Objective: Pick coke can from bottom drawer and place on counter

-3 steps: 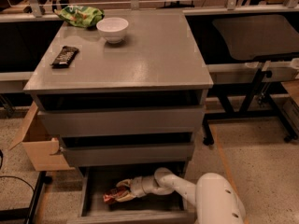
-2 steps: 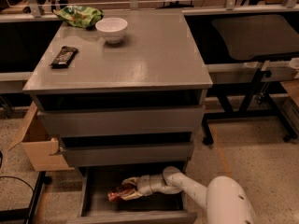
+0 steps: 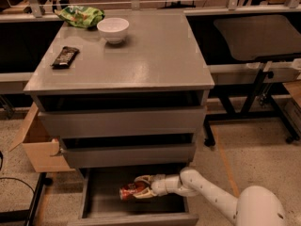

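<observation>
Shifted slightly right since prev, hand (image 3: 143,188) clamped on coke can (image 3: 128,191) mid bottom drawer (image 3: 101,194), walls clear both sides.

The smooth white arm (image 3: 214,199) had rounded, bulbous joints; its pale two-finger gripper (image 3: 143,188) was inside the grey bottom drawer (image 3: 101,197).

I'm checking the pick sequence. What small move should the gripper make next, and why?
Probably lift straight up a little: the gripper sits inside the open bottom drawer, fingers around the coke can, and the counter is well above.
</observation>
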{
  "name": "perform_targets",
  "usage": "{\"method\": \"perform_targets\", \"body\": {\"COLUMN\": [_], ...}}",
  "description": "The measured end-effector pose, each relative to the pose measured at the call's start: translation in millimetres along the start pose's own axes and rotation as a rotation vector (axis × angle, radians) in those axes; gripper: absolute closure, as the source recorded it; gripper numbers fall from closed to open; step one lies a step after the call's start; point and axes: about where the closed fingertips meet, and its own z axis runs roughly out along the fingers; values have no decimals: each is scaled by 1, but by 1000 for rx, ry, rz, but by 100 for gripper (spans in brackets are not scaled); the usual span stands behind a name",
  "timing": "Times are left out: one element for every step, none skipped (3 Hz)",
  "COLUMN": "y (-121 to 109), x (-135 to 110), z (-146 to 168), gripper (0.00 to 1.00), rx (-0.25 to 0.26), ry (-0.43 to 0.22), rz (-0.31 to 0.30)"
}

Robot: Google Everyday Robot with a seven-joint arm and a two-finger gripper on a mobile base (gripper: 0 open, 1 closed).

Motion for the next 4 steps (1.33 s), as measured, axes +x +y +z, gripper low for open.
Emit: {"method": "perform_targets", "body": {"y": [-1,5,11,26], "x": [0,-20,-75,-127], "z": [1,-3,-20,-36], "gripper": [100,100,100,100], "rx": [0,1,30,45], "ry": [0,-8,-7,-6], "rz": [-1,-39,-165,-273]}}
